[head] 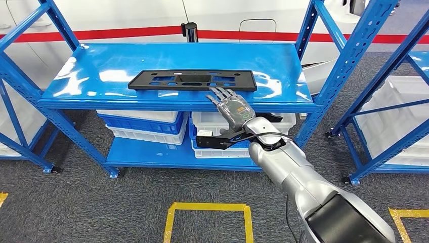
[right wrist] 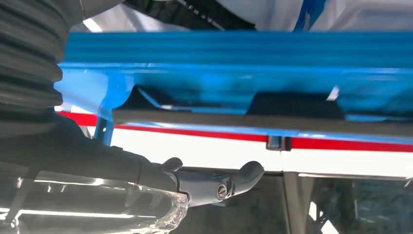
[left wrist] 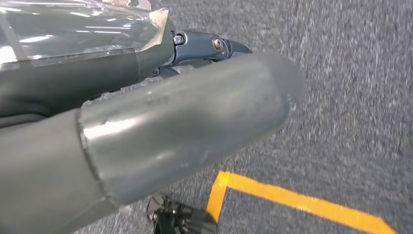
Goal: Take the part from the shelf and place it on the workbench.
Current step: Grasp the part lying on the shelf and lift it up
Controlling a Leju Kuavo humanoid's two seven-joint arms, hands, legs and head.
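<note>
A long flat black part (head: pixel 192 80) with several cut-outs lies on the blue top shelf (head: pixel 101 66). My right hand (head: pixel 231 104) reaches over the shelf's front edge just short of the part's near right end, fingers stretched out and apart, holding nothing. In the right wrist view the part (right wrist: pixel 272 122) appears edge-on as a dark strip against the shelf (right wrist: pixel 234 48), with my fingers (right wrist: pixel 243 176) apart from it. My left hand (left wrist: pixel 160 131) hangs over grey carpet with nothing visible in it; its fingers are mostly hidden.
White and blue bins (head: pixel 146 124) sit on the lower shelf. Blue uprights (head: pixel 349 66) frame the rack, and a second rack with a white bin (head: pixel 399 116) stands at the right. Yellow floor tape (head: pixel 207 207) marks the carpet below.
</note>
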